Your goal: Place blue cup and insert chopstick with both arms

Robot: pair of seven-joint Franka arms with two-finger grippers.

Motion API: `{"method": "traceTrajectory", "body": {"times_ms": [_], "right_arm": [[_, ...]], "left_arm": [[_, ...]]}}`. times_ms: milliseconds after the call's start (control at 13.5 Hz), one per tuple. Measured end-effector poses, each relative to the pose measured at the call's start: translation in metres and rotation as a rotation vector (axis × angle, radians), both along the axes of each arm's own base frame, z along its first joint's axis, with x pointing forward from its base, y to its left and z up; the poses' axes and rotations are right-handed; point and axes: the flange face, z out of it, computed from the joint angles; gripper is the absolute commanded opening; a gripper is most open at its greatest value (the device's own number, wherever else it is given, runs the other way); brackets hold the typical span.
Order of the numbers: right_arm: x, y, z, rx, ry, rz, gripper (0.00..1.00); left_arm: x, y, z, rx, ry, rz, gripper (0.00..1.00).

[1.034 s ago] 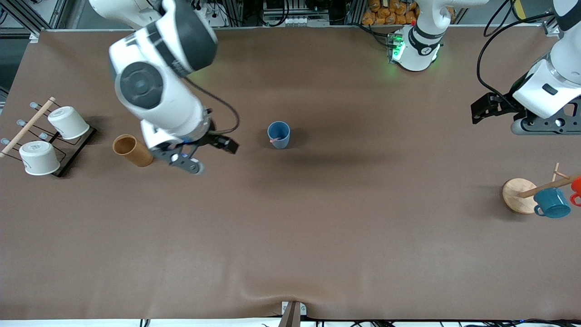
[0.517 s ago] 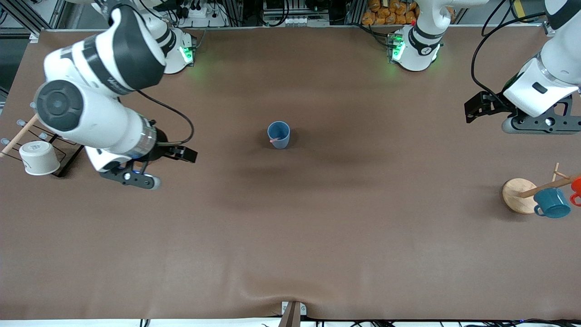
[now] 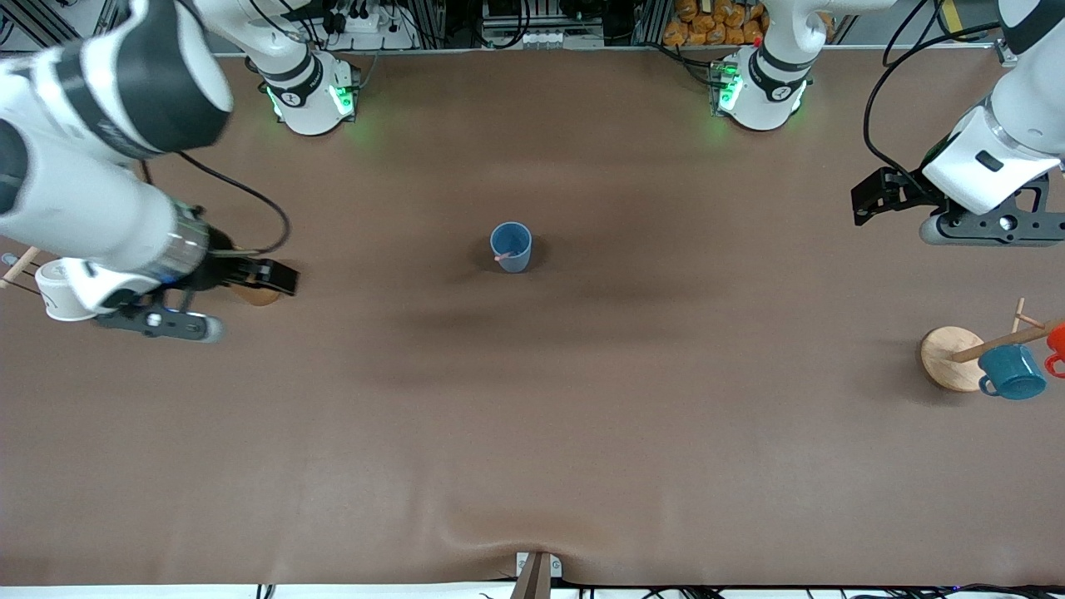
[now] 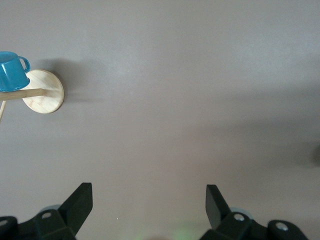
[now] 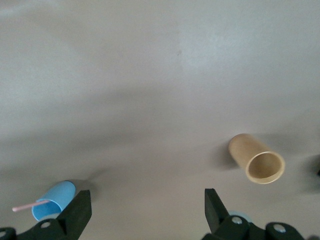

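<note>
The blue cup [image 3: 511, 246] stands upright in the middle of the table. The pale-pink chopstick [image 3: 500, 259] sits inside it, one end leaning out over the rim. The right wrist view also shows the blue cup [image 5: 53, 199] and the chopstick [image 5: 25, 206], off beside one finger. My right gripper [image 3: 158, 320] hangs open and empty over the right arm's end of the table, well away from the cup; its fingers [image 5: 80, 212] stand wide apart. My left gripper [image 3: 990, 229] hangs open and empty over the left arm's end; its fingers [image 4: 80, 202] frame only bare table.
A tan cup [image 5: 257, 160] stands upright under my right hand, mostly hidden in the front view. A white cup [image 3: 52, 287] sits on a rack beside it. A wooden mug tree base [image 3: 948, 358] carries a teal mug [image 3: 1011, 372] and a red mug [image 3: 1057, 341].
My right arm has swung away from beside the blue cup toward the right arm's end of the table, over the tan cup. The left arm shifted slightly, then stayed still.
</note>
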Motion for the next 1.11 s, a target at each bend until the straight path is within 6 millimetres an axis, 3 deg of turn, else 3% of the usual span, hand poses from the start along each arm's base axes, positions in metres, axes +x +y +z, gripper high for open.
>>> {"method": "traceTrajectory", "body": {"times_ms": [222,443,813,1108], "right_arm": [[-0.011,-0.05,0.03,0.017,-0.017,0.086,1.0],[-0.012,-0.091,0.036,0.028,-0.021,0.125,1.0],[-0.013,-0.098,0.034,0.035,-0.023,0.172,1.0],[-0.017,-0.126,0.042,0.041,-0.033,0.198,1.0]], "left_arm": [[0.0,0.0,0.0,0.0,0.0,0.0,1.0],[0.0,0.0,0.0,0.0,0.0,0.0,1.0],[-0.001,-0.006,0.0,0.0,0.0,-0.003,1.0],[-0.004,-0.021,0.0,0.002,-0.002,0.004,1.0]]}}
